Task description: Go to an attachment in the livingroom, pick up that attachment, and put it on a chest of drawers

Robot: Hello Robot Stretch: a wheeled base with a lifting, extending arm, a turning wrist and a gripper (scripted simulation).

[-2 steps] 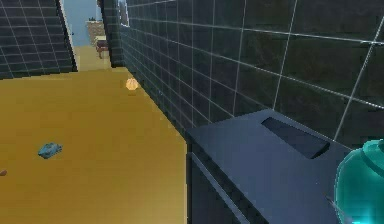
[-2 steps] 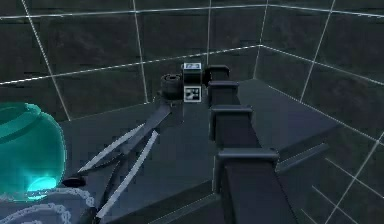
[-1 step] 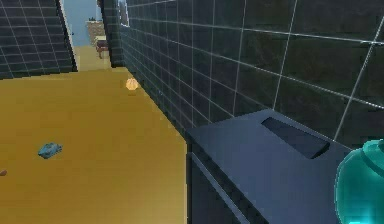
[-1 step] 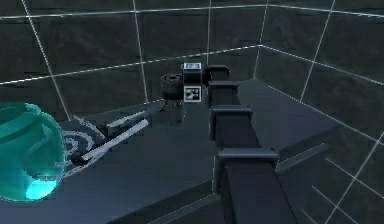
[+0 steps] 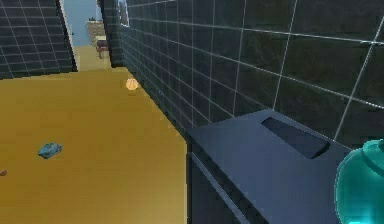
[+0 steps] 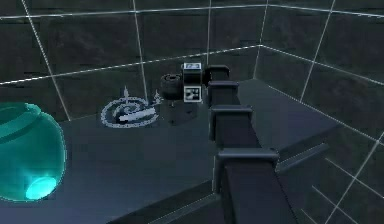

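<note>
On the dark cabinet [image 6: 130, 170], the fingers [image 6: 157, 98] were at the coiled attachment [image 6: 128, 112]; whether they held it, I couldn't tell. Probably the pickup; next needed a clean lift.

No lettering, number, brand or sign can be read in the forward view or the arm side view. The nearest thing to a label is a pair of small white squares [image 6: 192, 82] at the far end of the arm [image 6: 238, 135], whose black marks form no legible characters.
</note>
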